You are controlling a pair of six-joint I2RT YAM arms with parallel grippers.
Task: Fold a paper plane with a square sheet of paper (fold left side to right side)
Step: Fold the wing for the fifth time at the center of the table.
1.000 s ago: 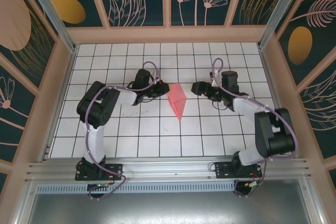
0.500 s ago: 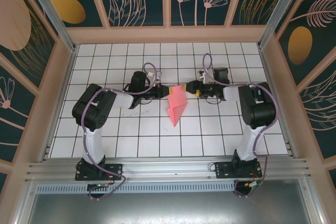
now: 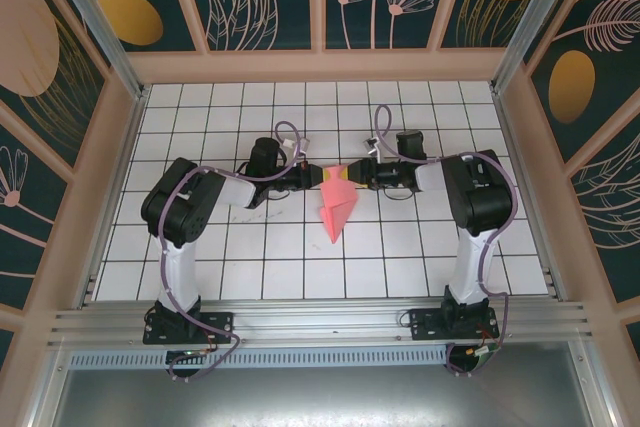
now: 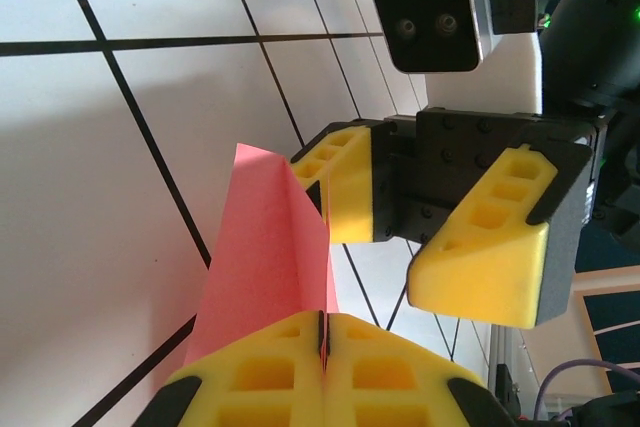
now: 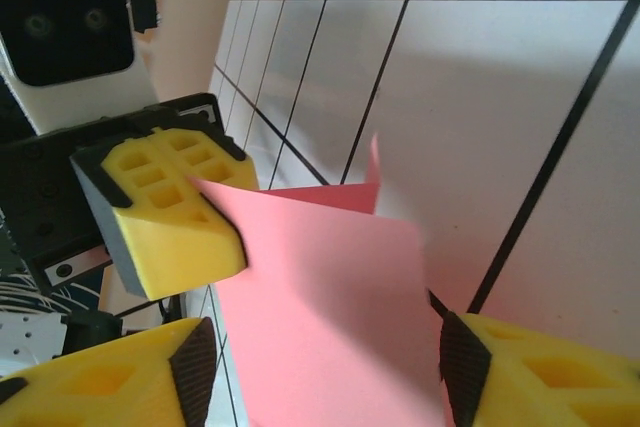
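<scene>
The pink sheet of paper [image 3: 336,209], folded to a pointed dart shape, lies mid-table with its tip toward me and its far edge lifted. My left gripper [image 3: 318,178] is shut on the far left corner; in the left wrist view its yellow pads [image 4: 322,337] pinch a raised flap of the paper [image 4: 262,257]. My right gripper [image 3: 352,175] faces it from the right, jaws open. In the right wrist view, the paper [image 5: 320,277] stands between the right gripper's [image 5: 320,377] spread pads, and one left finger [image 5: 165,217] holds the paper's corner.
The white grid-tiled table [image 3: 250,257] is walled by pale wooden rails [image 3: 320,65] at the back and sides. Both arms reach inward and their fingertips nearly meet over the paper. Cables loop above each wrist.
My left gripper stayed shut on the paper's far corner, lifting it. My right gripper moved left until its jaws straddle the paper's right side, and they have narrowed.
</scene>
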